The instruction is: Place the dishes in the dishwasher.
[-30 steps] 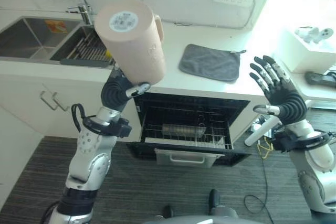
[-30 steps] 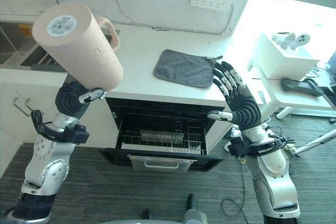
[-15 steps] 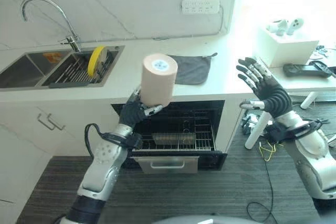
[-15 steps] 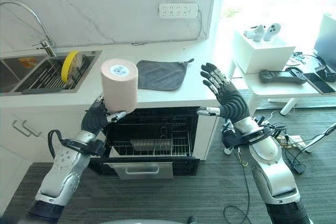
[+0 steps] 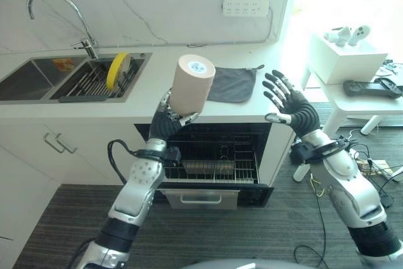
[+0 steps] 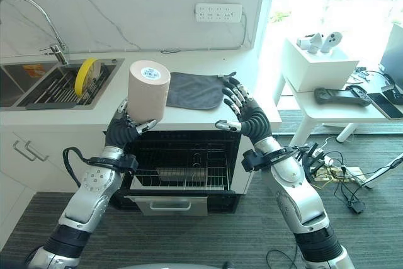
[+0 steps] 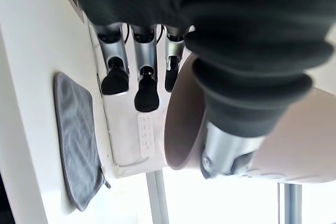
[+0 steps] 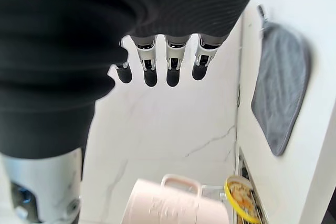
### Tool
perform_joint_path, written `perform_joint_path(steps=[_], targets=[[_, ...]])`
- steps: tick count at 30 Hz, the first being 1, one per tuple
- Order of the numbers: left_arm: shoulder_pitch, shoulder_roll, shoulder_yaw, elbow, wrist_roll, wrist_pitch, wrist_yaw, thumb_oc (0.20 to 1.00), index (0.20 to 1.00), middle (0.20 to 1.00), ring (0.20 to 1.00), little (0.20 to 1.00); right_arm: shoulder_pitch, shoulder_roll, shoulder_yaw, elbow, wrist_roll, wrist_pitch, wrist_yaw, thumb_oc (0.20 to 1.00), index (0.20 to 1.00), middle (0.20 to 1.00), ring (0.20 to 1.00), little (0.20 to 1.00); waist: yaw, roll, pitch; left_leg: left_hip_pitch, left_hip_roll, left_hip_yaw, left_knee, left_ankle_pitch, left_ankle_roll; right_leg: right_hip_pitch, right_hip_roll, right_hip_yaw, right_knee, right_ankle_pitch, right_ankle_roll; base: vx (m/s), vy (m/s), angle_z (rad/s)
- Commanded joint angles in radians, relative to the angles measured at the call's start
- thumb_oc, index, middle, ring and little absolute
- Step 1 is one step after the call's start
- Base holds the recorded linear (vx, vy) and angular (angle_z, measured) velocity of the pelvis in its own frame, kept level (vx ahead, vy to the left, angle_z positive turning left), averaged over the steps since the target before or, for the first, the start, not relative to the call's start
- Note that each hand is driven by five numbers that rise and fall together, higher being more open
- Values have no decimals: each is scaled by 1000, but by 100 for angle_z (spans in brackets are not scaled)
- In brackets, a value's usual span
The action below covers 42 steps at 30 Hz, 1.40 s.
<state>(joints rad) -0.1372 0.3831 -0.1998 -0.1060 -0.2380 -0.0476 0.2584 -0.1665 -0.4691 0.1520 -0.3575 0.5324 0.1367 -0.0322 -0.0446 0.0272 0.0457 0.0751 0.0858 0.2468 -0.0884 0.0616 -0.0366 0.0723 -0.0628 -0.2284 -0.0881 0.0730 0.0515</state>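
Left hand [image 5: 165,124] is wrapped round the lower body of the pink mug [image 5: 191,84], thumb visible across its wall in the left wrist view. The mug is upside down: labelled base up, rim down at the hand, long axis near upright with the base tipped slightly toward the right. Its handle faces the back wall, as the right wrist view shows.

It is held in the air above the front edge of the surface [image 5: 239,106], roughly over the left half of the open dishwasher [image 6: 182,155]. So the target lies straight below and a little forward of the hand; the move looks like mostly a descent.

Right hand [image 6: 242,113] is empty, fingers spread straight, palm facing the mug, raised over the right end of the dishwasher opening and well apart from the mug. The left hand is clearly the one doing the placing.

Clearance:
- the wire rack [image 5: 214,165] is inside the cavity, mostly free toward the front, with some dark item in its middle that I can't identify
- the front edge of the surface overhangs the opening, so my guess is the mug has to come outward before dropping in
- grey cloth [image 5: 232,84] lies on the surface just behind the mug, not touching it
- yellow plate [image 5: 117,70] stands on edge in the sink [image 5: 38,80] rack at the left end of the surface, well clear
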Motion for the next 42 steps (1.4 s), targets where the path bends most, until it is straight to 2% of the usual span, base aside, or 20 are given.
perform_joint_path(steps=[1,10,21,38,42], targets=[[-138,23,-27,17,77,-59,74,200,200,200,200,200,-89,39,7,-29,47,-22,-46,1000,1000,1000,1000,1000,13,-31,-14,49,108,-25,1,-76,-72,44,-112,-11,1,-65,103,0,0,0],[-182,20,-62,35,165,-44,133,200,200,200,200,200,-146,65,65,19,24,31,-71,1000,1000,1000,1000,1000,23,-36,-19,53,106,-31,1,-81,-70,51,-116,-21,1,-68,104,3,1,1],[-220,30,-123,27,244,-6,112,200,200,200,200,200,-228,89,123,53,7,93,-100,1000,1000,1000,1000,1000,38,-39,-22,58,105,-35,1,-86,-69,58,-117,-30,1,-70,102,-3,0,1],[-249,17,-194,26,239,16,82,200,200,200,200,200,-291,122,151,71,38,124,-123,1000,1000,1000,1000,1000,51,-42,-22,58,103,-40,1,-89,-68,62,-120,-41,1,-71,103,-2,1,1],[-256,15,-210,25,234,21,74,200,200,200,200,200,-302,127,155,82,43,113,-126,1000,1000,1000,1000,1000,52,-40,-21,57,102,-42,1,-90,-68,62,-121,-44,1,-71,104,0,0,0]])
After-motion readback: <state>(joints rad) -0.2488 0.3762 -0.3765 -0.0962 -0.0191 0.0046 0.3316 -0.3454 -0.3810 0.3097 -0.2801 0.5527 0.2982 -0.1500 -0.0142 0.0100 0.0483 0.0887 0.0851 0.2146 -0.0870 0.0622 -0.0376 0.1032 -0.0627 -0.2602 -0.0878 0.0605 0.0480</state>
